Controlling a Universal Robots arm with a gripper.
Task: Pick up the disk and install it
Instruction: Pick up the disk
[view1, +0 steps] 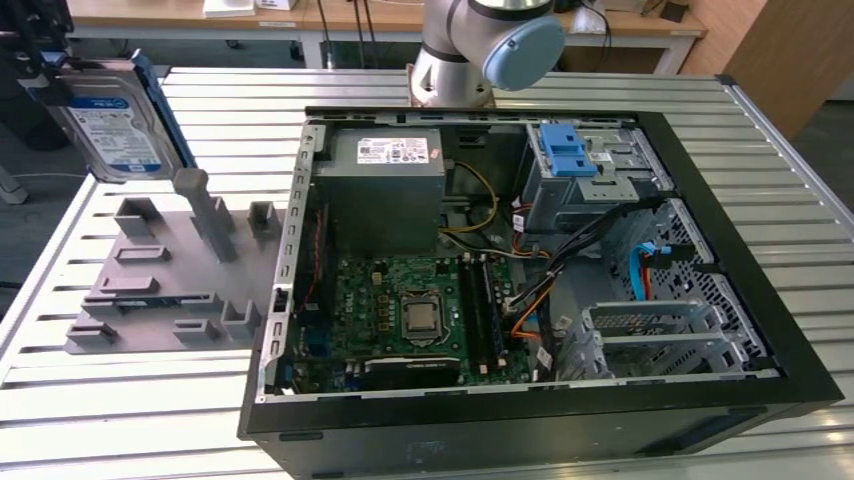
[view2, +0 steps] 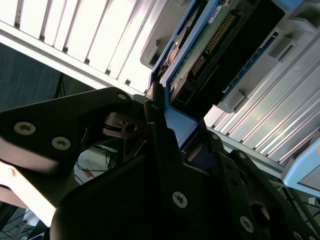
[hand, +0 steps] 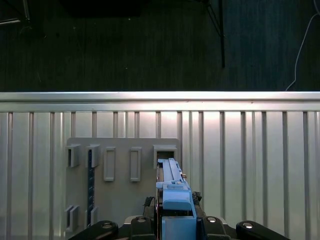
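At 10 o'clock in the exterior view the disk (view1: 118, 128) stands on edge, long axis 11-to-5, label outward. The jaws are clenched on its blue bracket (view1: 163, 108), above the counter (view1: 747, 150).

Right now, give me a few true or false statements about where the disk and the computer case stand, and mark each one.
1. The gripper is shut on the disk. True.
2. The disk sits installed inside the computer case. False: it is held upright outside the case, at the exterior view's left, over the grey fixture.
3. The case lies open with its motherboard showing. True.
4. The power supply lies outside the case. False: it sits inside the case, next to the motherboard.
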